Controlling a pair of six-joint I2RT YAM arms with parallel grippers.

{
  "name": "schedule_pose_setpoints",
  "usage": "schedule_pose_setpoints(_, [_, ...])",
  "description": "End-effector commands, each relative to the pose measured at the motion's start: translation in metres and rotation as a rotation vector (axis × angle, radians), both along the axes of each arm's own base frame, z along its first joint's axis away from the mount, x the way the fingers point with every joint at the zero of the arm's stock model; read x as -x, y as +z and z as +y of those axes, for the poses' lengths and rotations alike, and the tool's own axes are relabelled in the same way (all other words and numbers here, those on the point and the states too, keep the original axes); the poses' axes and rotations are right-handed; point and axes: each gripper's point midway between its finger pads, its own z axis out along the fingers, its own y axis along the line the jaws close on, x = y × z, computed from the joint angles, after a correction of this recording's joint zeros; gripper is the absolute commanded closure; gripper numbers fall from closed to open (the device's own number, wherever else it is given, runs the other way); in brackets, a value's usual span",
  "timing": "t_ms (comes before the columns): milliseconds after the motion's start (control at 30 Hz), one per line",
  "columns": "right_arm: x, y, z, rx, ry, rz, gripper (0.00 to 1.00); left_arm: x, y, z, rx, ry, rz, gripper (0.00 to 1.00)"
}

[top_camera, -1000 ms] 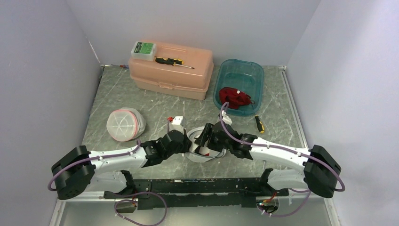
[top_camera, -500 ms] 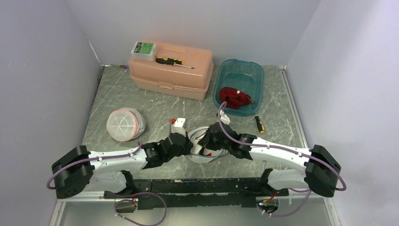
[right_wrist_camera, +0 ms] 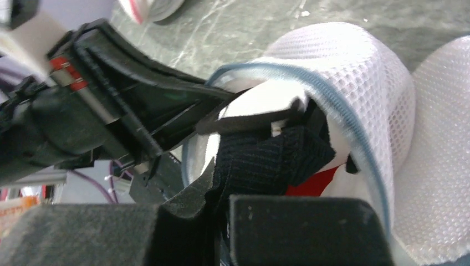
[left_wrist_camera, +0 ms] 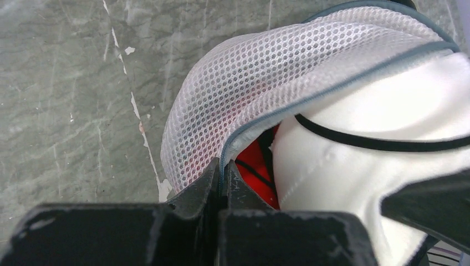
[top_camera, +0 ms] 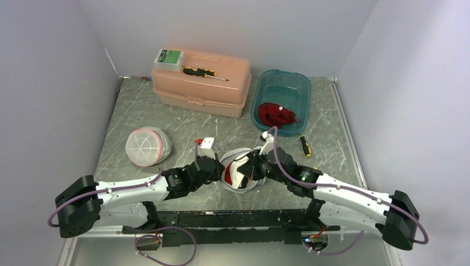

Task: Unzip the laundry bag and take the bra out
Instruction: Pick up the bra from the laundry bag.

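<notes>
Left gripper (left_wrist_camera: 223, 185): pinched the laundry bag (left_wrist_camera: 260, 72) rim.
Right gripper (right_wrist_camera: 219, 199): we saw it clamped on the bra (right_wrist_camera: 266, 158), half inside the mouth.
Pull: we judged slow, outward, rim anchored.

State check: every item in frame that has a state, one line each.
laundry bag, unzipped, mouth gaping
bra, mostly inside the bag, black part pinched
left pincer, shut on the bag's rim
right pincer, shut on the bra
toolbox, lid closed
round mesh pouch, looks zipped shut
blue tub, holds a red garment
</notes>
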Motion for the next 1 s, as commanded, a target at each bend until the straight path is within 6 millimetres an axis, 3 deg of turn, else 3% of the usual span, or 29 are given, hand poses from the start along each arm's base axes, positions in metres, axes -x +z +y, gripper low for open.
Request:
schedule_pose_setpoints(0, [0.008, 0.048, 0.015, -0.139, 0.145, -0.174, 1.00, -0.004, 0.006, 0.002, 0.005, 0.034, -0.016, 0.97])
schedule_pose_setpoints(233, [0.032, 0.092, 0.020, -0.265, 0.310, -0.258, 1.00, -0.005, 0.012, 0.001, 0.004, 0.040, -0.011, 0.97])
schedule_pose_setpoints(367, [0.037, 0.112, 0.020, -0.253, 0.362, -0.290, 1.00, -0.004, 0.014, 0.005, 0.007, 0.050, -0.003, 0.97])
schedule_pose_setpoints(600, [0.038, 0.158, 0.008, -0.230, 0.371, -0.389, 1.00, -0.004, 0.023, 0.012, 0.010, 0.077, -0.009, 0.97])
schedule_pose_setpoints(967, [0.020, 0.230, -0.031, -0.069, 0.250, -0.557, 1.00, 0.000, 0.043, 0.009, 0.048, 0.067, 0.006, 0.82])
